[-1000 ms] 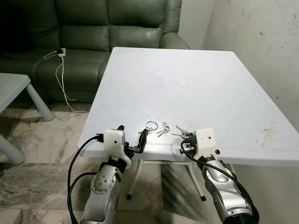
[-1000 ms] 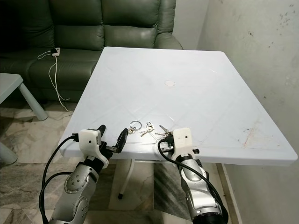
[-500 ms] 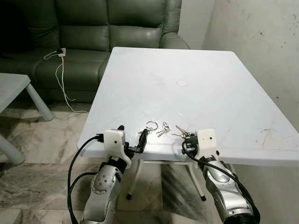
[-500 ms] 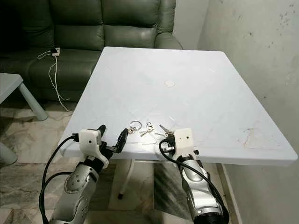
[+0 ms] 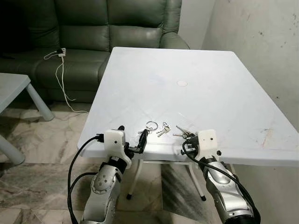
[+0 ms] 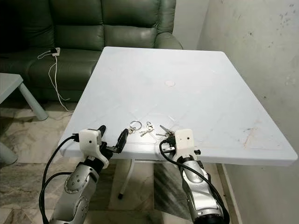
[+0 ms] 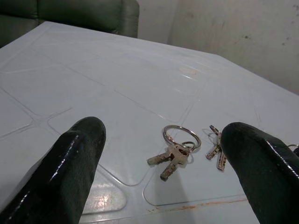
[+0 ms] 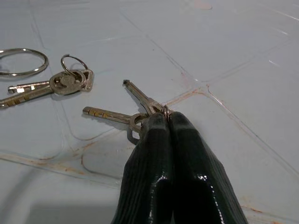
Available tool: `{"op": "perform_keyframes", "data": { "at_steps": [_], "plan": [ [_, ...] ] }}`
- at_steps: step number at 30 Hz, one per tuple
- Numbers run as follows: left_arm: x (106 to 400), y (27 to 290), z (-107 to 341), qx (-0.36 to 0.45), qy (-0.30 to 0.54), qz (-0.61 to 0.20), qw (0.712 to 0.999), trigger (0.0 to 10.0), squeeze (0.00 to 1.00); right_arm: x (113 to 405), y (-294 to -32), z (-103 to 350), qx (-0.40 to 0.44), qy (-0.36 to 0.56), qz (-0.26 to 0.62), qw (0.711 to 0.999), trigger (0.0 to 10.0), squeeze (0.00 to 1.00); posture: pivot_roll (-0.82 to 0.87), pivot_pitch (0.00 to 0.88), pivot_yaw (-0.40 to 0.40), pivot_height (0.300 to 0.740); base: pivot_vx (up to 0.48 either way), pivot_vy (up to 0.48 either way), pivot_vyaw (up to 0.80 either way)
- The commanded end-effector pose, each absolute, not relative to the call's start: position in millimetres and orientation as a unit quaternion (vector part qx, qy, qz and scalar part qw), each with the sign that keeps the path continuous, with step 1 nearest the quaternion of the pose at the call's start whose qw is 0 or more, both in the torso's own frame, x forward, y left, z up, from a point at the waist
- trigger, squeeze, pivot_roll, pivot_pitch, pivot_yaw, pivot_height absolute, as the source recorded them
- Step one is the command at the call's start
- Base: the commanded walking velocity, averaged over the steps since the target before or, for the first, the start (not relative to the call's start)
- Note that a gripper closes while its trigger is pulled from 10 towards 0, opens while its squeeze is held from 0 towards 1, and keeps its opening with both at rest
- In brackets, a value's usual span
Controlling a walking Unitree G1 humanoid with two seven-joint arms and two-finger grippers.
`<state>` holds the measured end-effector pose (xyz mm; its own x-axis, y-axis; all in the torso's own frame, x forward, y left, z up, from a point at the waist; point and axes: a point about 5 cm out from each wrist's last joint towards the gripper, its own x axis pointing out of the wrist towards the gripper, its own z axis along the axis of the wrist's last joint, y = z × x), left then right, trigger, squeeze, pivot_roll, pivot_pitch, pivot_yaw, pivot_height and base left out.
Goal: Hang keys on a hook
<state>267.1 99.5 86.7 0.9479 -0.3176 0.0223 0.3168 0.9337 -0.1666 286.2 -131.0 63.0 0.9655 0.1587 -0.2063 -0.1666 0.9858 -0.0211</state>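
Three small bunches of metal keys lie near the front edge of the white plastic table [image 5: 196, 65]. My right gripper [image 8: 164, 120] is shut on the ring of the right bunch [image 8: 140, 100], which still rests on the tabletop [image 5: 181, 132]. The middle pair of keys [image 5: 163, 129] and the left bunch on a large ring [image 7: 177, 144] lie loose. At the table's edge just in front of the large ring, my left gripper [image 5: 132, 134] stands open, its fingers [image 7: 70, 163] spread wide with nothing between them.
A small round cap [image 5: 182, 83] sits at the table's centre. A dark green sofa [image 5: 93, 37] stands behind, with a white cable and plug [image 5: 60, 60] on its seat. A low pale table [image 5: 14, 88] is at the left, a stained wall [image 5: 261, 42] at the right.
My right gripper has shifted very slightly to the right, still shut on the right bunch. The left arm has not moved.
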Motion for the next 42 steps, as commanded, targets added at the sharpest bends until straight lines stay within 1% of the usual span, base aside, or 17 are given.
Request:
{"op": "perform_keyframes", "data": {
  "at_steps": [1, 9, 11, 13, 14, 16, 17, 18, 19, 20, 21, 22, 25, 29, 33, 39, 42],
  "plan": [
    [269, 92, 94, -0.088, -0.008, -0.169, 0.982, 10.0, 0.0, 288, -135, 67, -0.017, 0.092, 0.074, 0.993, 0.0, 0.0, 0.03, 0.004, -0.067, 0.74, 0.0, 0.0, 0.0],
    [277, 95, 100, -0.094, -0.018, -0.158, 0.983, 10.0, 0.0, 295, -129, 87, 0.019, 0.032, 0.079, 0.996, 0.0, 0.0, 0.03, 0.0, -0.065, 0.74, 0.0, 0.0, 0.0],
    [283, 100, 105, -0.098, -0.027, -0.144, 0.984, 10.0, 0.0, 299, -128, 100, 0.039, 0.001, 0.084, 0.996, 1.9, 0.0, 0.02, 0.0, -0.063, 0.74, 0.0, 0.0, 0.0],
    [286, 103, 108, -0.103, -0.031, -0.136, 0.985, 10.0, 0.0, 301, -129, 103, 0.041, -0.006, 0.08, 0.996, 2.2, 0.0, 0.02, 0.0, -0.063, 0.74, 0.0, 0.0, 0.0],
    [288, 105, 110, -0.106, -0.033, -0.132, 0.985, 10.0, 0.0, 302, -130, 106, 0.046, -0.013, 0.08, 0.996, 2.0, 0.0, 0.02, 0.0, -0.063, 0.74, 0.0, 0.0, 0.0],
    [294, 109, 115, -0.11, -0.04, -0.121, 0.986, 10.0, 0.0, 305, -130, 113, 0.057, -0.022, 0.08, 0.995, 2.5, 0.0, 0.02, 0.0, -0.061, 0.74, 0.0, 0.0, 0.0],
    [297, 112, 120, -0.113, -0.047, -0.115, 0.986, 10.0, 0.0, 307, -132, 117, 0.056, -0.028, 0.075, 0.995, 3.6, 0.0, 0.02, 0.0, -0.059, 0.74, 0.0, 0.0, 0.0],
    [298, 113, 121, -0.114, -0.05, -0.113, 0.986, 10.0, 0.0, 308, -132, 118, 0.057, -0.029, 0.074, 0.995, 3.6, 0.0, 0.02, 0.0, -0.058, 0.74, 0.0, 0.0, 0.0],
    [300, 115, 123, -0.114, -0.053, -0.111, 0.986, 10.0, 0.0, 310, -132, 120, 0.06, -0.033, 0.074, 0.995, 4.2, 0.0, 0.02, 0.0, -0.057, 0.74, 0.0, 0.0, 0.0],
    [304, 118, 128, -0.112, -0.06, -0.104, 0.986, 10.0, 0.0, 312, -132, 125, 0.064, -0.042, 0.079, 0.994, 7.7, 0.0, 0.02, 0.0, -0.055, 0.74, 0.0, 0.0, 0.0],
    [304, 118, 128, -0.112, -0.06, -0.104, 0.986, 10.0, 0.0, 312, -132, 125, 0.064, -0.042, 0.079, 0.994, 7.7, 0.0, 0.02, 0.0, -0.055, 0.74, 0.0, 0.0, 0.0],
    [308, 121, 134, -0.11, -0.068, -0.099, 0.987, 10.0, 0.0, 314, -132, 130, 0.067, -0.049, 0.086, 0.993, 10.0, 0.0, 0.02, 0.0, -0.054, 0.74, 0.0, 0.0, 0.0],
    [312, 125, 139, -0.113, -0.077, -0.094, 0.986, 10.0, 0.0, 317, -132, 136, 0.076, -0.058, 0.092, 0.991, 10.0, 0.0, 0.02, 0.0, -0.053, 0.74, 0.0, 0.0, 0.0],
    [319, 131, 149, -0.11, -0.094, -0.083, 0.986, 10.0, 0.0, 319, -134, 150, 0.077, -0.104, 0.114, 0.985, 10.0, 0.0, 0.02, 0.0, -0.052, 0.74, 0.0, 0.0, 0.0],
    [321, 134, 153, -0.111, -0.101, -0.077, 0.986, 10.0, 0.0, 319, -137, 155, 0.064, -0.121, 0.119, 0.983, 10.0, 0.0, 0.02, 0.0, -0.049, 0.74, 0.0, 0.0, 0.0],
    [322, 137, 151, -0.117, -0.098, -0.064, 0.986, 10.0, 0.0, 322, -137, 147, 0.042, -0.098, 0.116, 0.988, 10.0, 0.0, 0.01, 0.0, -0.044, 0.74, 0.0, 0.0, 0.0],
    [323, 138, 150, -0.114, -0.095, -0.058, 0.987, 10.0, 0.0, 323, -136, 144, 0.038, -0.088, 0.114, 0.989, 10.0, 0.0, 0.01, 0.0, -0.043, 0.74, 0.0, 0.0, -0.77]
  ]
}}
